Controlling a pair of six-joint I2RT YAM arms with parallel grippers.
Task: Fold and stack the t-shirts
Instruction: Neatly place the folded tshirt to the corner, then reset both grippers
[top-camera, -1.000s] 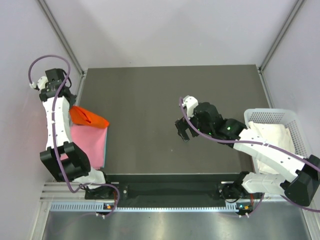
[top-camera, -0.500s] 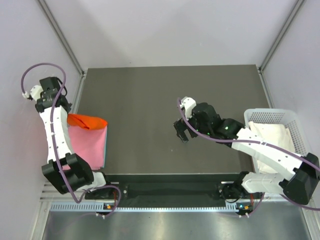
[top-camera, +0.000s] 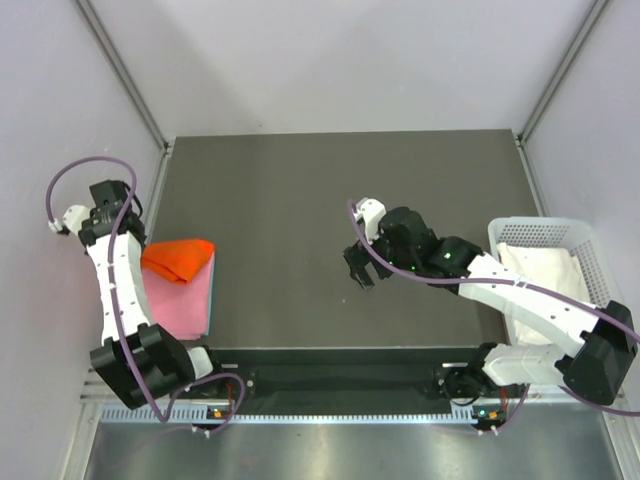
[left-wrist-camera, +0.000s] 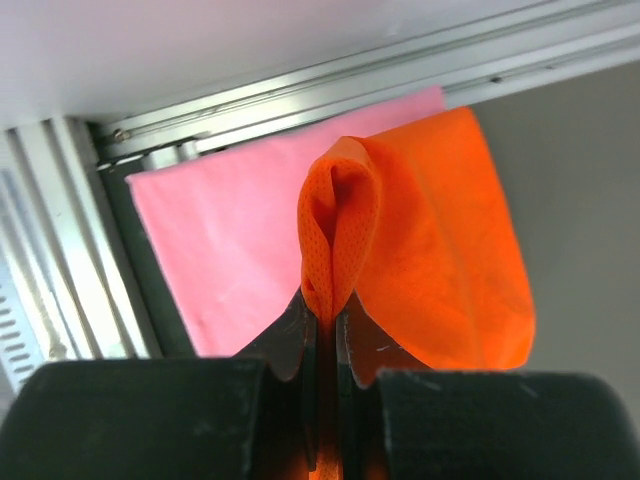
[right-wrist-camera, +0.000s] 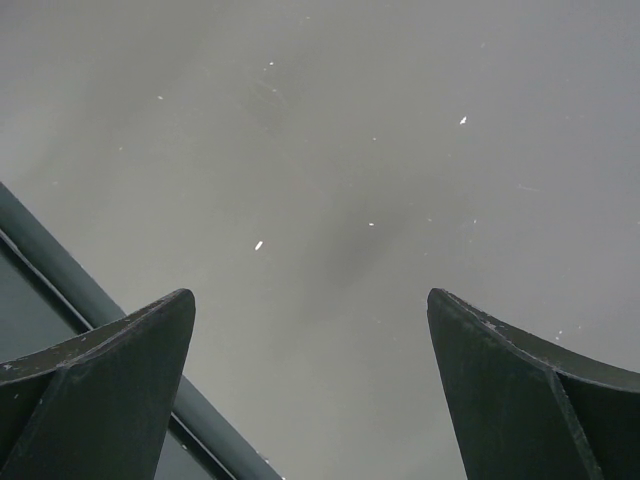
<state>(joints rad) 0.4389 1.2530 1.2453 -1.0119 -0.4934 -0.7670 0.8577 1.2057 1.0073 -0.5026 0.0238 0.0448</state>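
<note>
One orange-red tee (top-camera: 181, 259), one pink tee (top-camera: 178, 306), one white tee (top-camera: 545, 263).

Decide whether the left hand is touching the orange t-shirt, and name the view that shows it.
Touching. The left wrist view shows the left hand shut on a pinched-up fold of the orange t-shirt.

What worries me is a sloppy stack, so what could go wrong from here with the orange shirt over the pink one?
1. The left gripper pinches only a bunched fold of the orange t-shirt; released, that hump may not lie flat.
2. The orange covers just one end of the pink t-shirt, so the stack may sit misaligned.
3. Both lie beside the metal rail; a tug could pull them over it.
</note>
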